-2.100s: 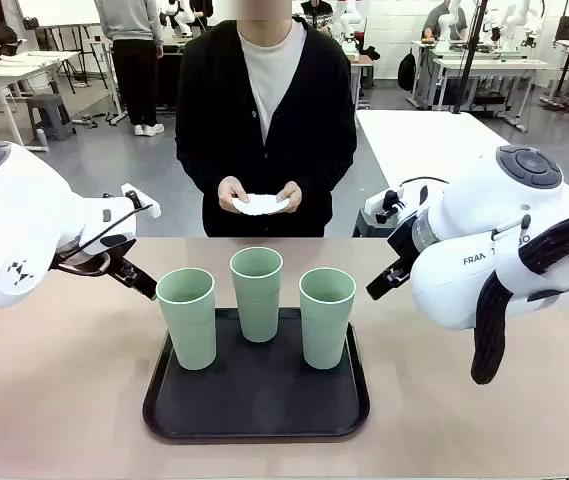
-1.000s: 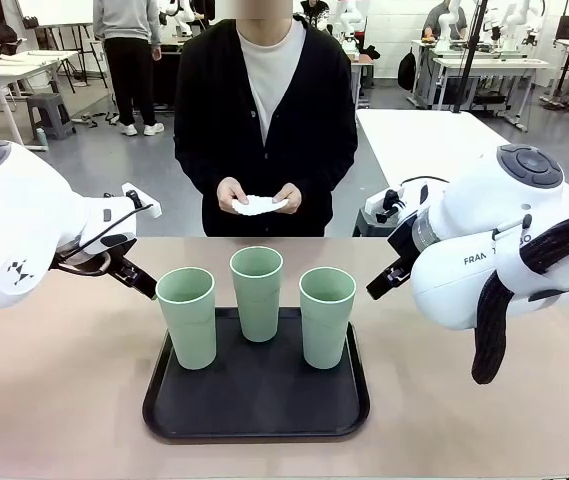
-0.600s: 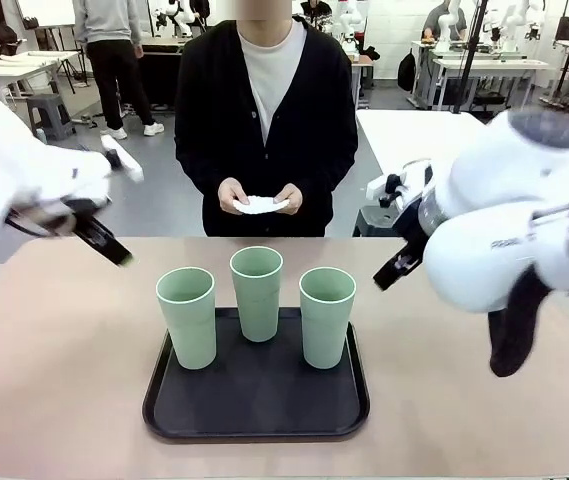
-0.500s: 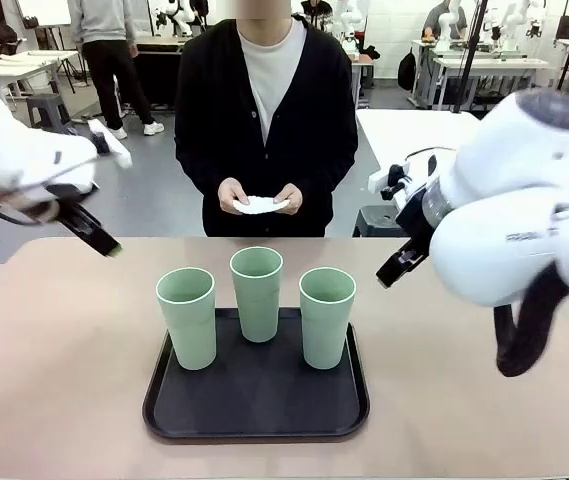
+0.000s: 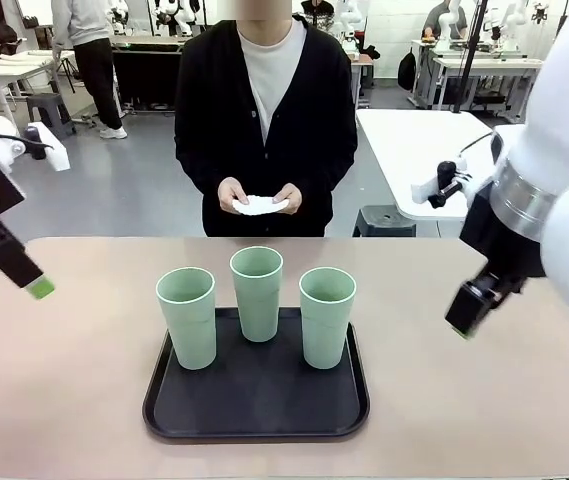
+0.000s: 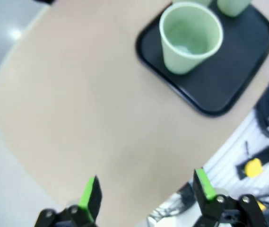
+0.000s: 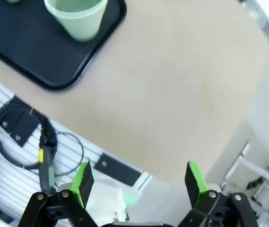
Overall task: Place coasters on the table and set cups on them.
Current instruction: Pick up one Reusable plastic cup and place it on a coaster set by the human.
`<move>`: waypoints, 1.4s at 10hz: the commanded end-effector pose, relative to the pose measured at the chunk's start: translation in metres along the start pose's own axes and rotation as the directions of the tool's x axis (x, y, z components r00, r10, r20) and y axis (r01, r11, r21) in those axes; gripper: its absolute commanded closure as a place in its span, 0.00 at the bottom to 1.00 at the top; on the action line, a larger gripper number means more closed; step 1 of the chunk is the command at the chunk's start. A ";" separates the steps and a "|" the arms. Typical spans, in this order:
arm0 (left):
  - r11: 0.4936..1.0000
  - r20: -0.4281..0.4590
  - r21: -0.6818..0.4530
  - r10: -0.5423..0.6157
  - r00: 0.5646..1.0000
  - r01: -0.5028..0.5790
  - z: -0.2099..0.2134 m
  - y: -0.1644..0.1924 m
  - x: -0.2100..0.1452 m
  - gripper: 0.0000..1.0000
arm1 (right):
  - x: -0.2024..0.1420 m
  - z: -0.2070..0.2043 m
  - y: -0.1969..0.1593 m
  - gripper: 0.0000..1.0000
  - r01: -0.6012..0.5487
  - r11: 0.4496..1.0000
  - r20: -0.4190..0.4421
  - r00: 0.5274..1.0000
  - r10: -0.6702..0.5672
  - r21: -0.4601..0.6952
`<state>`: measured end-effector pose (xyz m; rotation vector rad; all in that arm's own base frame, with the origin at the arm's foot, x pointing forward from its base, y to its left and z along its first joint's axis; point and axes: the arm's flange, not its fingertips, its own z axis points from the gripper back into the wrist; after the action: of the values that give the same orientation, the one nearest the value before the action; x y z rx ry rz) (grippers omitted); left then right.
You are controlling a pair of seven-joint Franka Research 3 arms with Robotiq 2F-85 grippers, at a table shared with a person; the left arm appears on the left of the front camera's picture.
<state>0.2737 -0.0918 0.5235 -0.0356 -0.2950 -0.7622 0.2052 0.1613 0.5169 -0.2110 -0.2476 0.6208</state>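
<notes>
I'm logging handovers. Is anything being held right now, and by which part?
The left tool and right tool are open and empty. The person's hands hold the white coasters by their edges.

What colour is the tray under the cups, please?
Black; the tray shows best in the front view.

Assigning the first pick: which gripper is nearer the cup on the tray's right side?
Right. The right gripper hovers open over the table just right of the tray, beside that cup. The left gripper is open off the tray's opposite side.
</notes>
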 end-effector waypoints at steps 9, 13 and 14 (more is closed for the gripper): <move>0.569 0.105 -0.768 0.565 0.818 -0.295 0.002 0.127 -0.016 0.00 | -0.043 0.006 -0.172 0.00 0.028 0.421 0.219 0.822 -0.526 0.907; 0.453 0.045 -0.766 0.747 0.664 -0.457 0.012 0.174 -0.099 0.00 | -0.153 -0.014 -0.204 0.00 0.087 0.268 0.108 0.764 -0.636 0.960; 0.445 0.036 -0.760 0.756 0.654 -0.473 0.014 0.180 -0.113 0.00 | -0.165 -0.023 -0.209 0.00 0.109 0.246 0.075 0.770 -0.634 0.963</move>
<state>0.3200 0.1200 0.5132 -1.0308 -0.3181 -0.0497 0.2045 -0.1154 0.5532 1.1876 -0.3970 0.2456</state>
